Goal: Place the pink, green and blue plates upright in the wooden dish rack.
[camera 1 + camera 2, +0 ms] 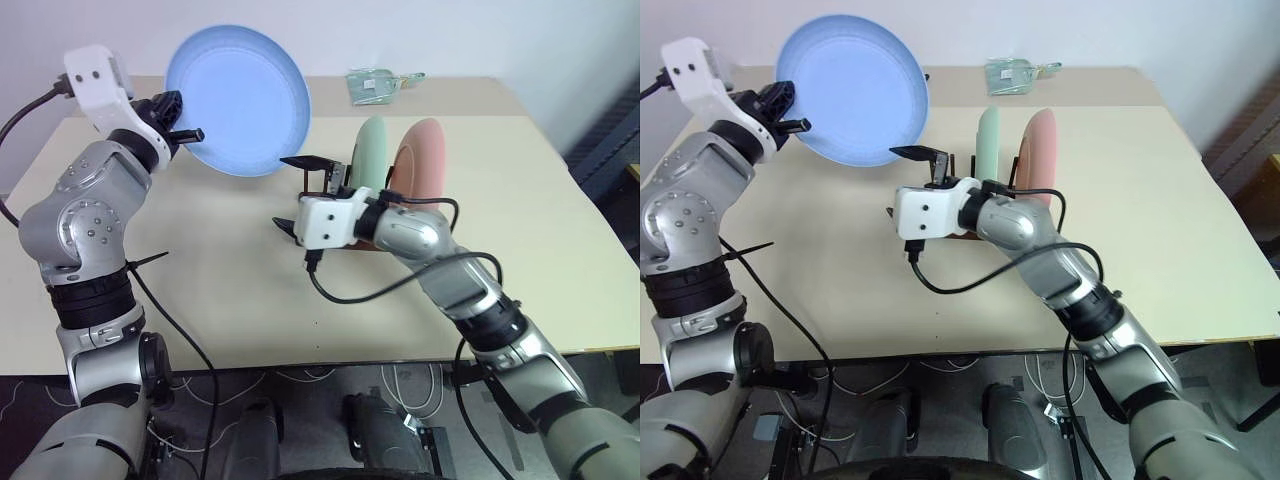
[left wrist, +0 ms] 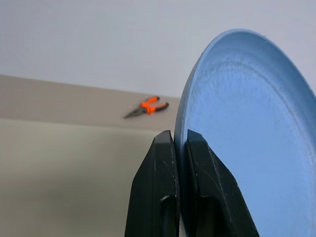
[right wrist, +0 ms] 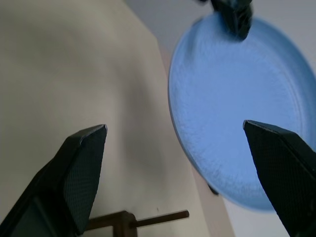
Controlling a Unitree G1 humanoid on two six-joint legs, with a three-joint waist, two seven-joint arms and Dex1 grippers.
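The light blue plate (image 1: 240, 100) hangs tilted above the table's far left, my left gripper (image 1: 185, 130) shut on its rim. In the left wrist view both fingers (image 2: 197, 168) pinch that rim. The green plate (image 1: 370, 150) and the pink plate (image 1: 422, 155) stand upright side by side in the wooden dish rack (image 3: 148, 217), which my right arm largely hides. My right gripper (image 1: 293, 195) is open and empty in front of the rack, pointing toward the blue plate (image 3: 237, 123).
The beige table (image 1: 200, 280) has room at the front and left. A pale green dustpan (image 1: 378, 85) lies at the far edge. Orange-handled pliers (image 2: 148, 106) lie farther back. Cables hang from both arms.
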